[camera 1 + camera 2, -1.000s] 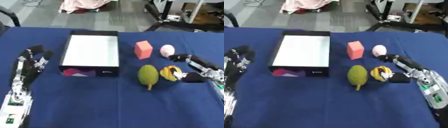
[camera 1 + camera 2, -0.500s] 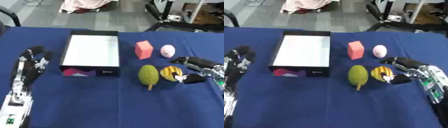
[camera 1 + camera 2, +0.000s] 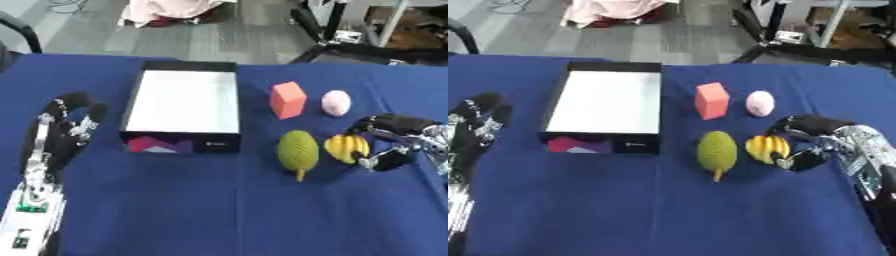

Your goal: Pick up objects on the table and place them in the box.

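Note:
The box [image 3: 142,95], black-walled with a white inside, lies open left of centre. Right of it stand an orange-red block [image 3: 288,99] and a pale pink ball [image 3: 336,102]. Nearer lie a green bumpy fruit [image 3: 297,151] and a small bunch of yellow bananas [image 3: 346,148]. My right hand [image 3: 814,142] has its fingers and thumb curled round the bananas' right side, with the bunch still on the cloth. At the left edge my left hand [image 3: 65,128] rests open, fingers up, holding nothing.
A blue cloth [image 3: 210,210] covers the table. Beyond its far edge are grey floor, a pink heap [image 3: 171,10] and black chair or stand legs [image 3: 350,45]. The near half of the cloth has bare room.
My right hand has moved down and its fingers have curled in around the bananas. The left hand has barely shifted.

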Available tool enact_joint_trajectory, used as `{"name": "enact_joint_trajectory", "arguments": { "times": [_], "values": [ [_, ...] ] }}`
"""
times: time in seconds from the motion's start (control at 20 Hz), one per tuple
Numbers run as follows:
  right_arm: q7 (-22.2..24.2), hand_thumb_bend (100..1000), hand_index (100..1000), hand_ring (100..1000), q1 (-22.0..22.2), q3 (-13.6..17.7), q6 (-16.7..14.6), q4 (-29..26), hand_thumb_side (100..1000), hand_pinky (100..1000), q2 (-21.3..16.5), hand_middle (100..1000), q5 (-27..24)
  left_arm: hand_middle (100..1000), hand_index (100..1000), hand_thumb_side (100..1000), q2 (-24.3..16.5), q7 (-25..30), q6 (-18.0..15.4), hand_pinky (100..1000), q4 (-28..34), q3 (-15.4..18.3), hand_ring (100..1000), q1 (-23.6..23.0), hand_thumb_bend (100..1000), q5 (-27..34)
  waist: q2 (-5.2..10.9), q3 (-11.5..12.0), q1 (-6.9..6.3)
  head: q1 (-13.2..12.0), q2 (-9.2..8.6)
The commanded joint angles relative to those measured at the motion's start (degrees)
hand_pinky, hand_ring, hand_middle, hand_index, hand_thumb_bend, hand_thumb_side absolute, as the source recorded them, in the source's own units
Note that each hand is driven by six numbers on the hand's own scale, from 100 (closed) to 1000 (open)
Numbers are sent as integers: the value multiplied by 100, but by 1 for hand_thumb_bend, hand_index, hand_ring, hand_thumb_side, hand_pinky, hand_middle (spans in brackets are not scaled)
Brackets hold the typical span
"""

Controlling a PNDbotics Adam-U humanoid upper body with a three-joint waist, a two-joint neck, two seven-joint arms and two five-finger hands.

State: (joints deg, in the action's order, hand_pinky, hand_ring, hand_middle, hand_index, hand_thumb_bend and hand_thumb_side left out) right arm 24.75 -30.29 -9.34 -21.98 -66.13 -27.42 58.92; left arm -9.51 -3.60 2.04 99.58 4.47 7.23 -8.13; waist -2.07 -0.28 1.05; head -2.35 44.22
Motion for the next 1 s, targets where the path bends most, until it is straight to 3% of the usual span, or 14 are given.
{"name": "enact_joint_trajectory", "arguments": {
  "times": [0.05,0.1,0.25,0.6,0.8,1.0],
  "values": [
    [-791,100,448,667,-149,79,115,-1,333,838,-76,320,141,634,743,611,-89,14,-6,639,72,-21,864,43,764,-28,137,7,21,24,-11],
    [-1045,100,395,636,-175,79,129,-32,301,822,-71,272,126,635,743,611,-89,14,-7,639,73,-23,865,44,764,-27,138,11,22,22,-11],
    [-1567,100,349,603,-301,113,128,-260,240,804,-69,230,-135,635,742,611,-90,13,-11,639,76,-25,865,42,763,-23,141,21,26,24,-11],
    [-1884,100,345,585,-1214,33,135,-578,162,796,61,224,-596,637,743,611,-85,52,-22,640,79,-67,868,50,761,-5,145,80,20,67,-11],
    [-1724,100,361,591,-1954,-220,-101,-227,175,802,621,234,-554,639,743,612,-24,123,-26,641,78,-132,870,94,755,16,129,221,-51,215,-11],
    [-1617,100,379,598,-2470,-339,-297,505,200,806,1417,250,-126,640,743,613,60,222,-49,641,85,-225,870,168,754,54,96,439,-121,450,-11]
  ]
}}
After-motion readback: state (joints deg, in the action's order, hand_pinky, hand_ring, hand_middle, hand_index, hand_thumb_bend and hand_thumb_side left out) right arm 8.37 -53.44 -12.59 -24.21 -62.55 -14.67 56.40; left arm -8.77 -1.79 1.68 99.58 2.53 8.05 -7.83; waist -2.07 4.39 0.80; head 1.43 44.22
